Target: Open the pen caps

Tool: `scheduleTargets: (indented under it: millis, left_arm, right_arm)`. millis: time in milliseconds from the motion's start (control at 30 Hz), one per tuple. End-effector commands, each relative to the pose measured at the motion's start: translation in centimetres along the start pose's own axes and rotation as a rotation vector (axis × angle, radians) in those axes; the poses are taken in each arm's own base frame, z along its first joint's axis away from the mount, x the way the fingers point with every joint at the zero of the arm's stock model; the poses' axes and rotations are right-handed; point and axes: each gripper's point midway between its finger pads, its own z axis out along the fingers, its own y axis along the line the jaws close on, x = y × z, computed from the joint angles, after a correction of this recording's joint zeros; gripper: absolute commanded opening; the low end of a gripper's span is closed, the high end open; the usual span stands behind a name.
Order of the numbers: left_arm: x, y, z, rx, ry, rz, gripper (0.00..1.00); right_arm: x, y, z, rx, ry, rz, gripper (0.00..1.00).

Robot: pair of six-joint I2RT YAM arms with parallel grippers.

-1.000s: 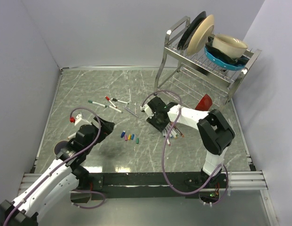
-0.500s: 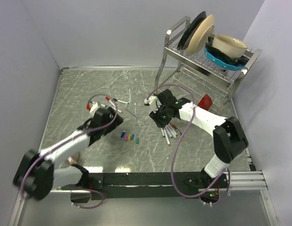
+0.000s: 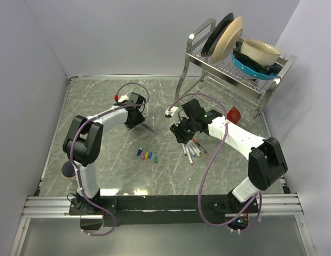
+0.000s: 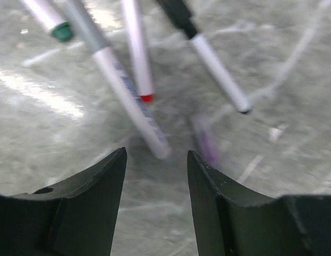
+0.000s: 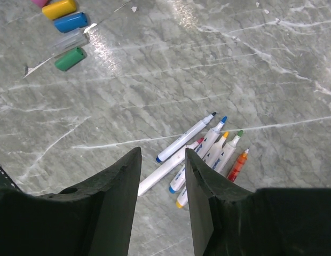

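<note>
the left gripper [image 4: 157, 160] is seen partly open, with nothing between its jaws, held close above a few pens [image 4: 128, 96] laid on the table [image 4: 293, 154]. a green cap [image 4: 62, 33] and a black cap [image 4: 176, 12] are seen on two of them. the right gripper [image 5: 163, 157] is held narrowly open and empty above a bunch of uncapped pens [image 5: 208, 143]. loose caps [image 5: 71, 22] are laid in a short row, apart from both groups.
</note>
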Motion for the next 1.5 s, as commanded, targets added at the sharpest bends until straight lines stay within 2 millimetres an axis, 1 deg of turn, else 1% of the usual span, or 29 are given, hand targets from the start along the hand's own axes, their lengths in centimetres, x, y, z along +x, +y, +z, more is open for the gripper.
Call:
scheduleTargets:
  millis: [0, 133, 233, 267, 300, 400, 500, 533, 633, 700, 800, 833, 900, 933, 967, 1000, 1033, 1067, 1100, 1133, 1167, 1233, 1267, 1300, 1333, 1367, 1400, 1433, 1467]
  left_arm:
    - [-1.0, 1.3, -0.3, -0.072, -0.011, 0.027, 0.55]
    - [-0.8, 2.0, 0.7, -0.109, 0.003, 0.023, 0.56]
    - [-0.6, 2.2, 1.4, -0.129, 0.024, 0.041, 0.55]
    - [-1.1, 2.0, 1.4, -0.132, 0.016, 0.042, 0.55]
    - [-0.7, 2.6, 1.8, -0.155, 0.029, 0.053, 0.54]
    - [-0.6, 2.8, 1.9, -0.169, 0.032, 0.066, 0.51]
    - [-0.1, 3.5, 1.8, -0.179, 0.040, 0.075, 0.44]
    - [-0.1, 3.6, 1.8, -0.176, 0.041, 0.073, 0.37]
    - [0.5, 4.2, 1.5, -0.170, 0.050, 0.072, 0.23]
    - [0.9, 4.7, 1.2, -0.164, 0.051, 0.070, 0.18]
    - [1.0, 5.3, 0.5, -0.148, 0.040, 0.076, 0.04]
    - [1.3, 6.2, 0.4, -0.166, 0.037, 0.080, 0.01]
    - [0.7, 6.2, -0.8, -0.138, 0.009, 0.070, 0.01]
    - [1.1, 7.0, -1.0, -0.145, 0.009, 0.074, 0.01]
    - [0.6, 6.7, -2.1, -0.111, -0.011, 0.067, 0.01]
    - [0.3, 6.4, -2.6, -0.081, -0.026, 0.061, 0.01]
    - [0.8, 6.9, -2.8, -0.070, -0.022, 0.066, 0.01]
    - [0.4, 6.2, -4.3, -0.006, -0.036, 0.055, 0.01]
    - [0.0, 5.2, -5.0, 0.059, -0.055, 0.061, 0.01]
    - [0.9, 5.7, -5.3, 0.088, -0.046, 0.075, 0.01]
    - [0.8, 4.5, -7.3, 0.194, -0.046, 0.071, 0.01]
    - [1.6, 3.7, -8.4, 0.334, -0.061, 0.098, 0.01]
    - [1.1, 2.4, -10.7, 0.457, -0.092, 0.103, 0.01]
    - [2.0, 1.5, -12.2, 0.570, -0.068, 0.138, 0.01]
    - [2.5, 0.9, -13.0, 0.672, -0.091, 0.143, 0.01]
    - [2.2, 0.4, -15.3, 0.769, -0.130, 0.143, 0.01]
    - [3.0, 0.0, -16.9, 0.864, -0.112, 0.155, 0.01]
    - [3.3, 0.0, -17.5, 0.928, -0.138, 0.143, 0.01]
    - [3.2, -0.2, -19.2, 1.002, -0.167, 0.135, 0.01]
  right_arm:
    - [-1.2, 0.3, -1.3, -0.003, -0.050, -0.025, 0.46]
    - [-1.2, 0.2, -1.5, 0.000, -0.050, -0.026, 0.46]
    - [-1.2, 0.2, -1.4, -0.001, -0.052, -0.025, 0.46]
    - [-1.3, 0.3, -1.5, 0.000, -0.052, -0.026, 0.46]
    - [-1.2, 0.2, -1.4, 0.001, -0.050, -0.026, 0.46]
    - [-1.3, 0.2, -1.5, 0.002, -0.053, -0.028, 0.46]
    - [-1.3, 0.2, -1.6, 0.001, -0.056, -0.028, 0.46]
    - [-1.3, 0.3, -1.6, -0.001, -0.055, -0.029, 0.46]
    - [-1.4, 0.3, -1.7, -0.001, -0.060, -0.029, 0.45]
    - [-1.3, 0.3, -1.6, -0.002, -0.058, -0.029, 0.45]
    - [-1.4, 0.4, -1.7, -0.005, -0.061, -0.033, 0.45]
    - [-1.3, 0.4, -1.7, -0.005, -0.060, -0.032, 0.45]
    - [-1.3, 0.5, -1.6, -0.011, -0.061, -0.033, 0.45]
    - [-1.3, 0.5, -1.7, -0.012, -0.061, -0.034, 0.45]
    - [-1.3, 0.5, -1.6, -0.015, -0.064, -0.035, 0.45]
    - [-1.4, 0.7, -1.7, -0.023, -0.070, -0.038, 0.45]
    - [-1.5, 0.9, -1.7, -0.033, -0.073, -0.039, 0.45]
    - [-1.5, 1.1, -1.8, -0.040, -0.077, -0.041, 0.45]
    - [-1.7, 1.4, -1.8, -0.058, -0.087, -0.042, 0.45]
    - [-1.8, 1.6, -2.0, -0.066, -0.095, -0.044, 0.45]
    - [-1.9, 1.7, -2.2, -0.070, -0.105, -0.047, 0.45]
    - [-2.4, 2.3, -2.4, -0.100, -0.128, -0.053, 0.45]
    - [-2.5, 2.4, -2.7, -0.108, -0.144, -0.054, 0.45]
    - [-2.7, 2.6, -2.9, -0.122, -0.159, -0.055, 0.45]
    - [-3.1, 3.4, -3.3, -0.168, -0.186, -0.054, 0.45]
    - [-3.4, 3.7, -3.7, -0.192, -0.214, -0.051, 0.45]
    - [-3.7, 3.7, -4.2, -0.215, -0.240, -0.008, 0.45]
    - [-4.4, 5.2, -5.0, -0.320, -0.293, 0.013, 0.45]
    - [-4.9, 5.4, -5.5, -0.357, -0.337, 0.033, 0.46]
